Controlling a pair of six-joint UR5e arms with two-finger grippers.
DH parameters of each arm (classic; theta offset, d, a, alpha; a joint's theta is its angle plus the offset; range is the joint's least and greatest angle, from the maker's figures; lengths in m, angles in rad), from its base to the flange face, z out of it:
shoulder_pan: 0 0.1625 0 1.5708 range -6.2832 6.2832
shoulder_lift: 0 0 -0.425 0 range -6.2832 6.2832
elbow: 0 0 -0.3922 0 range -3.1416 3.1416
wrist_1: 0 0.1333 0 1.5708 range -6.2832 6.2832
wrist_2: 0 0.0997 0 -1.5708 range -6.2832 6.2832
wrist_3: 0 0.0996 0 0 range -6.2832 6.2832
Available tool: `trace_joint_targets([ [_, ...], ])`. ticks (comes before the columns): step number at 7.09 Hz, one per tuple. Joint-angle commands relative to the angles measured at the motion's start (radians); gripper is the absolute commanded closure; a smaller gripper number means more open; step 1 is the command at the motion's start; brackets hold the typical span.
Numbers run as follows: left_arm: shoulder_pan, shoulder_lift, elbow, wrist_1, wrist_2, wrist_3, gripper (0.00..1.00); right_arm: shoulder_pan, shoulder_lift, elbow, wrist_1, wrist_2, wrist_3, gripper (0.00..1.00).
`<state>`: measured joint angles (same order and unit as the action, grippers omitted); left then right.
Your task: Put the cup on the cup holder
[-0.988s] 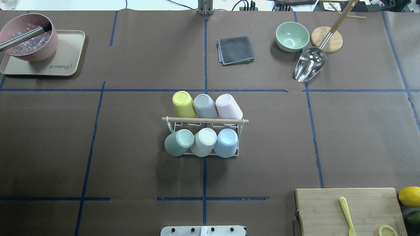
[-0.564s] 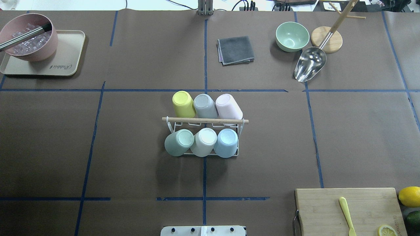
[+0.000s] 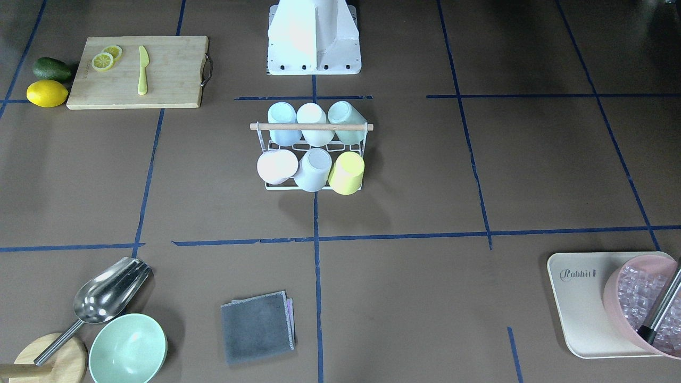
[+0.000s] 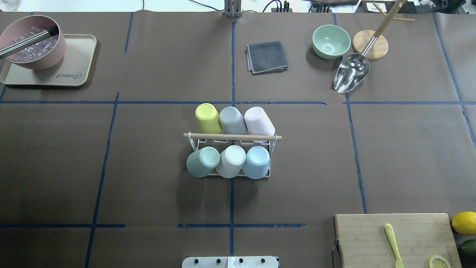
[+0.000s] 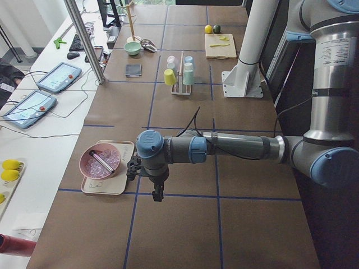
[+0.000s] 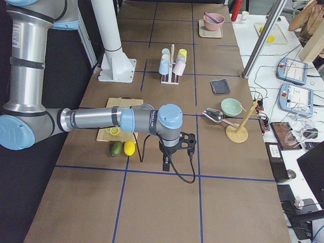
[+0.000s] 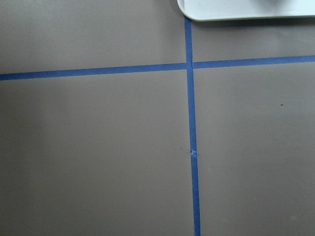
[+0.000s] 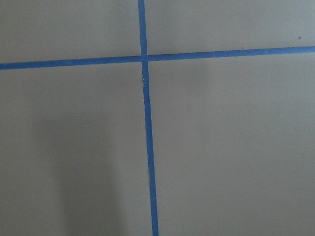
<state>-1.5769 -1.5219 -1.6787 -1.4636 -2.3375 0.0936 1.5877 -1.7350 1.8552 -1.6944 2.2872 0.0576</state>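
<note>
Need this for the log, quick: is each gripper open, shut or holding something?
Left gripper: cannot tell; it shows only in a side view.
Right gripper: cannot tell either.

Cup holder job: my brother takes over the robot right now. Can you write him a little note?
Left fingers: hang over bare table by the tray, far from the cup holder; seen only side-on, so open or shut is unclear.
Right fingers: same, near the lemon.
The cup holder: mid-table, six cups upside down on it, yellow, grey, pink in the far row, green, white, blue in the near row.
Done: every spot looks filled.
Left: no loose cup in sight, probably nothing.
</note>
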Motion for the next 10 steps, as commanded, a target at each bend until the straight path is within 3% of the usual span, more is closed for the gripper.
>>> trace_joint_targets([
  [1,0.0,0.0,0.001,0.0,0.0,0.0,0.0,0.0,0.0,-0.001,0.001,0.0,0.001,0.0],
  [10,0.001,-0.014,0.001,0.0,-0.032,-0.006,0.0,0.0,0.0,-0.005,-0.001,0.0,-0.001,0.0],
])
